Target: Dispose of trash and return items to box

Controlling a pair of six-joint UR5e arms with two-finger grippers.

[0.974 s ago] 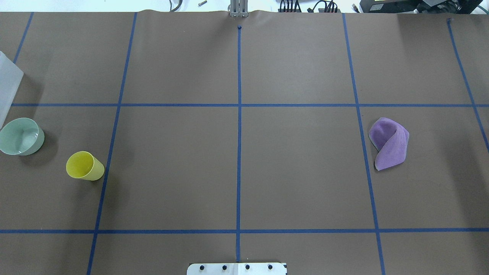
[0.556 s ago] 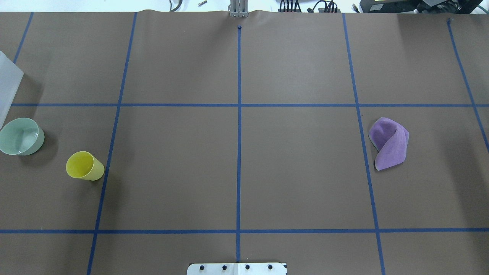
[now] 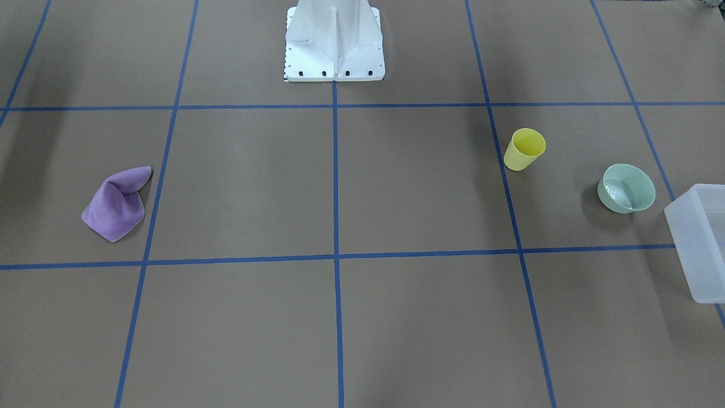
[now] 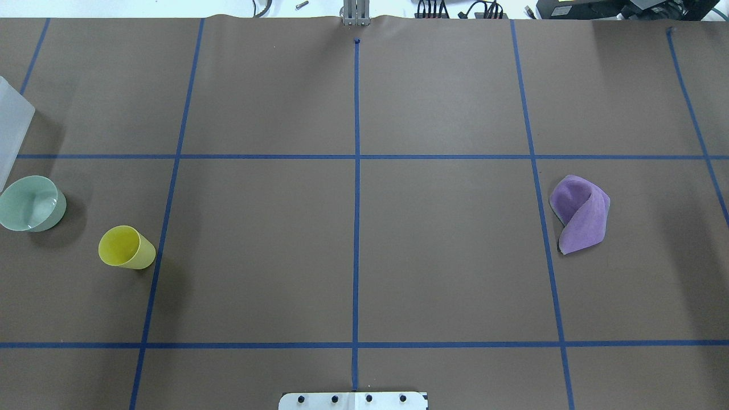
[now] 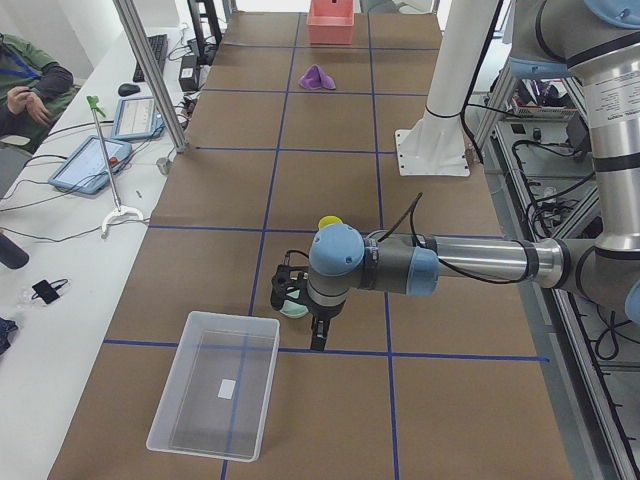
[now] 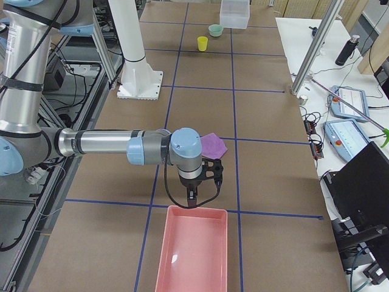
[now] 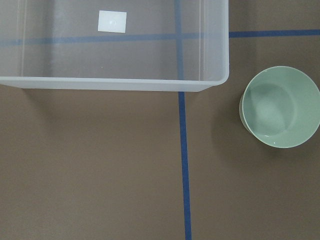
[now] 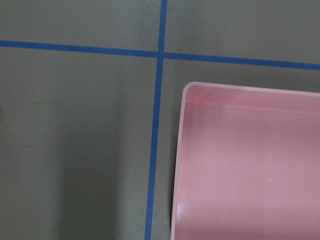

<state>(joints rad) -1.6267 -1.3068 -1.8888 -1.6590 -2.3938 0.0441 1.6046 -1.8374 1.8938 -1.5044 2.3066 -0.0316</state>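
Yellow cup (image 4: 126, 246), mint bowl (image 4: 31, 203), purple cloth (image 4: 581, 213) unmoved this past second; your box (image 7: 115, 84) holds neither item. Left gripper (image 5: 312, 330), right gripper (image 6: 192, 198): fingers wide open.

The table (image 4: 256, 256) was big and brown, with blue tape lines (image 4: 356, 228) that made squares on it. A yellow cup (image 4: 126, 247) stood on it with its open end up. A green bowl (image 4: 31, 203) sat near the cup, but they did not touch. A clear box (image 3: 687, 249) sat just beside the bowl at that end of the table. Far off on the other side lay a purple cloth (image 4: 581, 213), bunched up in a heap. A pink bin (image 6: 194, 255) sat near the cloth. A white post (image 3: 334, 56) stood on the table too.
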